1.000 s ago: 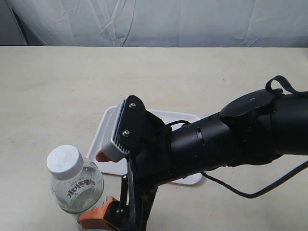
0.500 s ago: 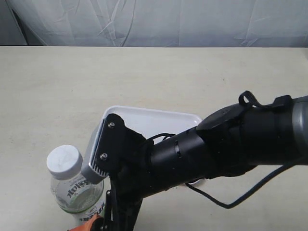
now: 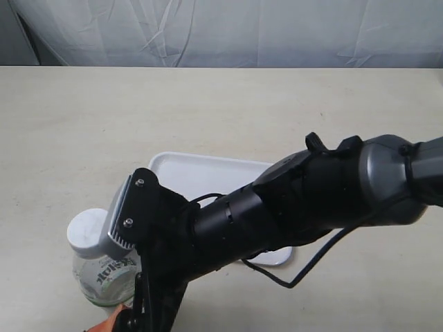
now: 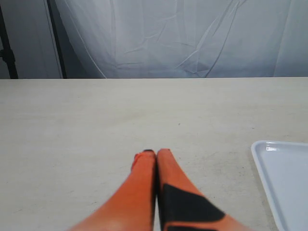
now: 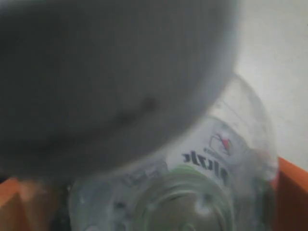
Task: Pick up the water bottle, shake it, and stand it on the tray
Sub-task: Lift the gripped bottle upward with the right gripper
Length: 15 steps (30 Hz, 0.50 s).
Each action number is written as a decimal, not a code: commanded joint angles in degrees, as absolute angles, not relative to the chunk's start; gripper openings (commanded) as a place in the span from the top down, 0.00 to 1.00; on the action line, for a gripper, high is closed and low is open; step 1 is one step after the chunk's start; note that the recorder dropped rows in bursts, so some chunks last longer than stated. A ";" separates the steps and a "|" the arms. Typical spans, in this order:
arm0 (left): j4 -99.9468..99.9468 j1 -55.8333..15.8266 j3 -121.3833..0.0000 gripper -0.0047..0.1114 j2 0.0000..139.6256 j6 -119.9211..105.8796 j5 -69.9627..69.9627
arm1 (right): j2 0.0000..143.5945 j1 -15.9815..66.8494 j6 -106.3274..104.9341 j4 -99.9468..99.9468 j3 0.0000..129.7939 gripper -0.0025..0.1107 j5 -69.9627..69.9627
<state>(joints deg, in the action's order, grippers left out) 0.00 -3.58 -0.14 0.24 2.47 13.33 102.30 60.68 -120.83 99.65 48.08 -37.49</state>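
The water bottle (image 3: 104,266), clear with a white cap and a green-and-white label, stands at the lower left of the exterior view. My right gripper (image 3: 111,321) is open around its body, and the black wrist covers part of it. The right wrist view shows the bottle (image 5: 211,163) close up and blurred, between orange fingers (image 5: 292,192). The white tray (image 3: 201,173) lies flat on the table, just right of the bottle and partly hidden under the right arm. My left gripper (image 4: 156,155) is shut on nothing, well above bare table, with the tray's corner (image 4: 284,183) beside it.
The beige table (image 3: 83,124) runs back to a white cloth backdrop (image 3: 228,31). The bulky black right arm (image 3: 311,200) crosses the tray from the right. A black cable (image 3: 318,259) hangs below the arm.
The right arm has swung left and lower with the bottle between its open fingers. Its wrist now hides more of the bottle and more of the tray's front.
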 commanded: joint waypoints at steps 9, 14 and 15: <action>0.00 -3.54 0.00 0.96 0.00 2.47 13.27 | 103.51 60.74 -120.70 99.95 48.42 0.77 -42.13; 0.00 -3.54 0.00 0.96 0.00 2.47 13.27 | 103.51 60.62 -116.10 99.95 48.42 0.95 -41.19; 0.00 -3.54 0.00 0.96 0.00 2.47 13.27 | 103.51 60.62 -115.69 99.95 48.42 0.95 -41.06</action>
<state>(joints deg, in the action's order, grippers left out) 0.00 -3.58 -0.14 0.24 2.47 13.33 103.64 60.92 -117.16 99.30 48.08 -39.98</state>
